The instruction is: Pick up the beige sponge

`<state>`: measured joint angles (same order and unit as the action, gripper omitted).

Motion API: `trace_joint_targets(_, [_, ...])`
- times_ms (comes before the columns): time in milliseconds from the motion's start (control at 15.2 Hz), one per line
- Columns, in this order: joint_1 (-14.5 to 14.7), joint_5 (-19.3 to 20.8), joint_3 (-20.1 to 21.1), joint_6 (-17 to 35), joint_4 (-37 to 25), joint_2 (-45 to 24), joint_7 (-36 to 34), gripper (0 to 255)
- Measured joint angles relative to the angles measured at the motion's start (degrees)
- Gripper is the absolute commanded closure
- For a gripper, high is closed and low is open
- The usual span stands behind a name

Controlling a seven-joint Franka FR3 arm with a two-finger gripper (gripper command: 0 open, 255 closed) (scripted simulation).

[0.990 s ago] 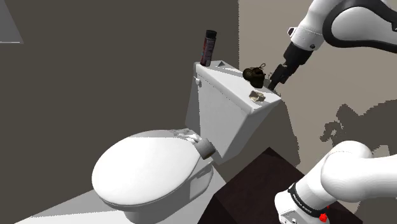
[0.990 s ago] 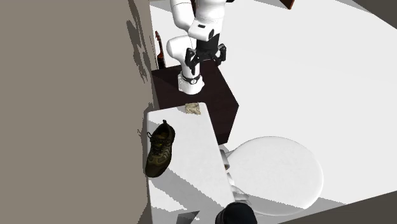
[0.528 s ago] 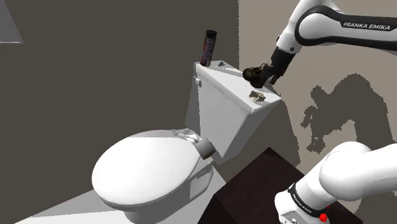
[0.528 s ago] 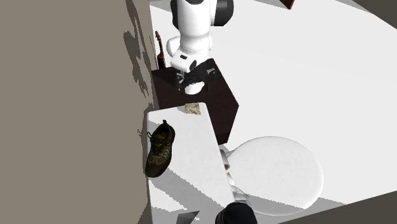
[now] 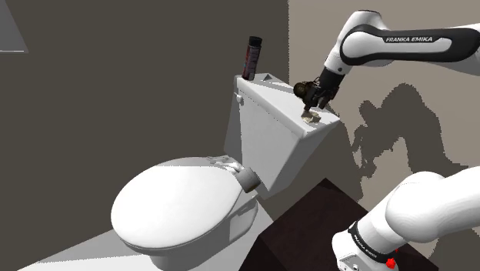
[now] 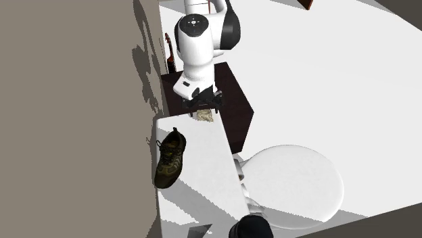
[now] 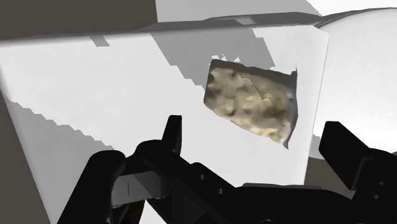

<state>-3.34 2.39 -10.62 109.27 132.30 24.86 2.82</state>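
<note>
**A:** Where was the sponge?

**B:** The sponge (image 7: 254,100) lay flat on the tank lid (image 7: 95,83), right at the corner nearest the stand (image 6: 238,101). It was beige, mottled and pitted.

**A:** And the gripper?

**B:** The gripper (image 7: 253,130) hung just above that corner with its jaws wide apart. In the wrist view the sponge sat ahead of the fingers (image 7: 170,133), in line with the gap between them. Neither finger touched it, so nothing was held.

**A:** Anything else on the lid?

**B:** A dark shoe (image 6: 169,159) lay farther along, close to the wall (image 6: 67,101) and well apart from the sponge. In the shoulder view the gripper overlapped the shoe, so I couldn't tell from there how near the two were.

**A:** And the room?

**B:** It was a white toilet with its seat cover (image 5: 177,204) down. A dark bottle (image 5: 252,55) stood upright at the tank's far end. The wall was grey-brown and bore the arm's (image 5: 400,46) shadow. The floor (image 6: 338,81) was plain white, and the stand was a dark box just beside the tank.
</note>
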Motion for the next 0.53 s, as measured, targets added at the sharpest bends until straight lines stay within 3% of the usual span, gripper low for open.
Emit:
trace_joint_targets(198, [0.0,0.0,-0.1,2.4,2.1,-0.4,0.0,0])
trace_joint_targets(264, [0.0,0.0,-0.1,2.6,2.2,-0.4,0.1,255])
trace_joint_targets(528, [-0.1,0.1,-0.2,2.8,2.4,-0.3,0.1,255])
